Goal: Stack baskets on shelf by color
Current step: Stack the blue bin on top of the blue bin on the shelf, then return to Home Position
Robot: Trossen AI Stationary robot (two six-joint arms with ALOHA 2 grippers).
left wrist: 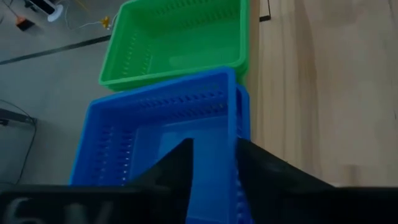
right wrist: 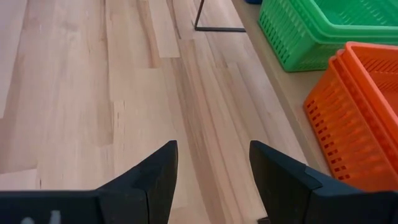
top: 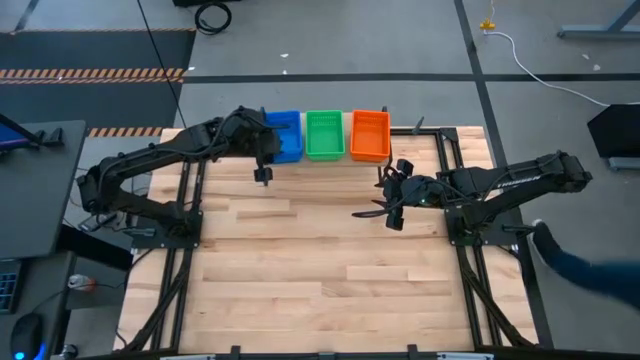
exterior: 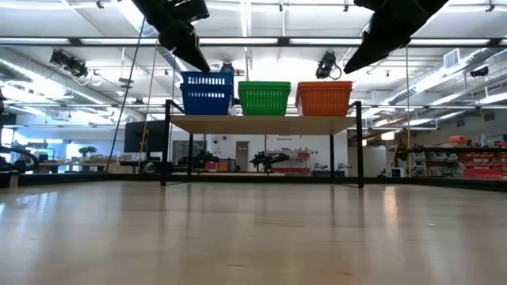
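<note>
Three stacks of baskets stand side by side on the shelf (exterior: 261,123) at the table's far edge: blue (top: 285,135) on the left, green (top: 325,135) in the middle, orange (top: 370,135) on the right. My left gripper (top: 262,172) hovers at the blue stack's near left corner and slants down toward the table's right. It is open, with one finger on either side of the top basket's near wall (left wrist: 235,124), just above its rim (exterior: 202,75). My right gripper (top: 380,215) is open and empty above the table, in front of the orange stack (right wrist: 360,118).
The wooden tabletop (top: 320,270) stretches wide in front of the shelf. The shelf's black legs (exterior: 165,146) stand at its ends. A person's dark limb (top: 590,265) shows beyond the table's right edge. Screens stand off the left edge (top: 20,135).
</note>
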